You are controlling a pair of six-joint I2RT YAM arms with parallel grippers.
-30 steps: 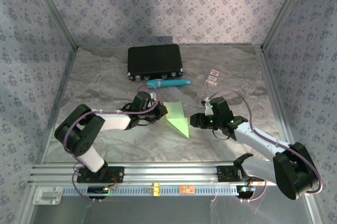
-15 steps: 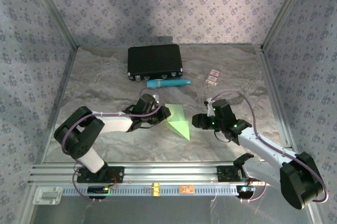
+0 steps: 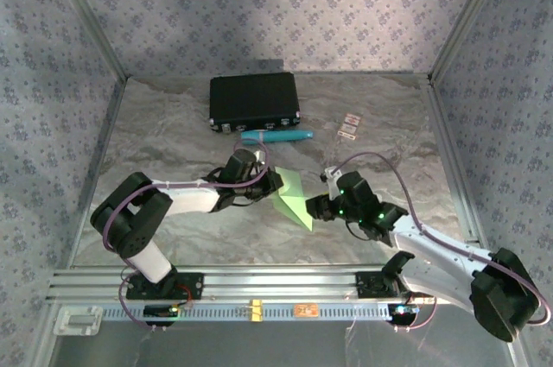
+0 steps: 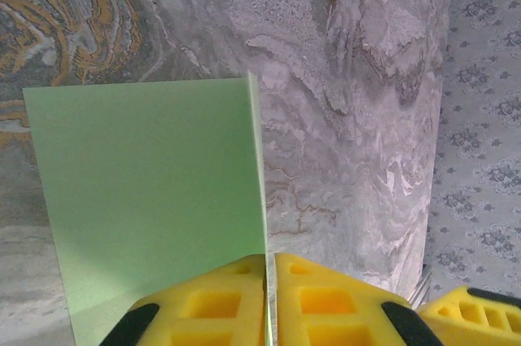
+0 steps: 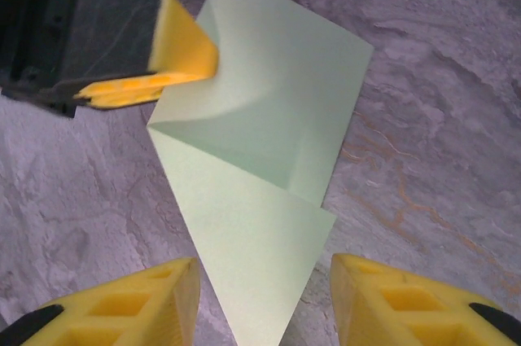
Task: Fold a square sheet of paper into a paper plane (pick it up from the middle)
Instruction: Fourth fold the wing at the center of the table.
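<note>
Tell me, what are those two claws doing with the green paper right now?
Left gripper shut, pinching a raised flap of the paper. Right gripper open, fingers either side of its pointed end. Tube and case lie far back.

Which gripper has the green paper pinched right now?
The left gripper: its jaws are shut on a raised fold of the green paper. The right gripper has open jaws either side of the paper's pointed end.

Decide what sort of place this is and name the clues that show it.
Probably a robot test booth. A left arm and right arm stand on a metal rail, patterned walls box in the marbled table, and green paper sits between the arms.
</note>
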